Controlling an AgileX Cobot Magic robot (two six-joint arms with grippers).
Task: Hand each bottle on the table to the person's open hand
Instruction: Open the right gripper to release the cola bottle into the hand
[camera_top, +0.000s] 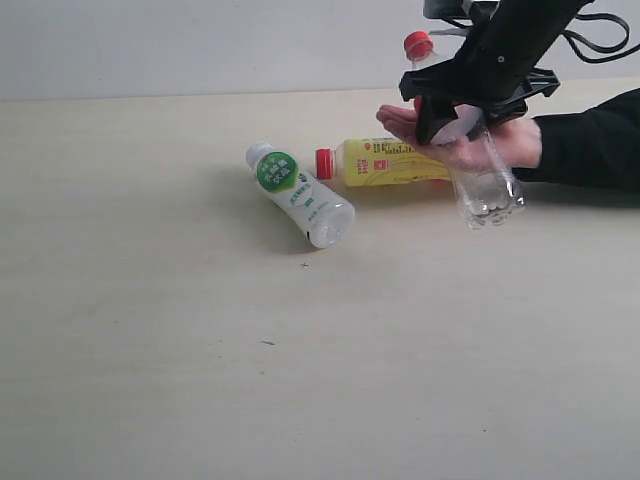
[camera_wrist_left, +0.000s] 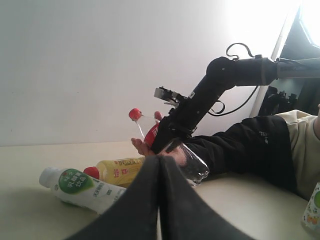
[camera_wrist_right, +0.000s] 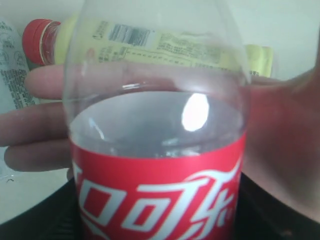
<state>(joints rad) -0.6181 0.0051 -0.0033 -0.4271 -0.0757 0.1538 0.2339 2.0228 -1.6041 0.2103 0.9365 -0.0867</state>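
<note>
My right gripper (camera_top: 455, 100) is shut on the clear bottle (camera_top: 487, 188) with the red label and red cap. It holds it tilted over the person's open hand (camera_top: 398, 122), cap up and away. In the right wrist view the bottle (camera_wrist_right: 160, 150) fills the frame between dark jaws, with the palm (camera_wrist_right: 282, 150) right behind it. The yellow bottle (camera_top: 392, 162) and a white-capped bottle (camera_top: 300, 195) lie on their sides on the table (camera_top: 200, 350). My left gripper (camera_wrist_left: 160, 162) is shut on nothing, high over the table, and out of the exterior view.
The person's black-sleeved arm (camera_top: 590, 140) reaches in from the right along the table's far side. In the left wrist view, part of another green-labelled bottle (camera_wrist_left: 312, 212) shows at the frame's edge. A pale wall stands behind the table.
</note>
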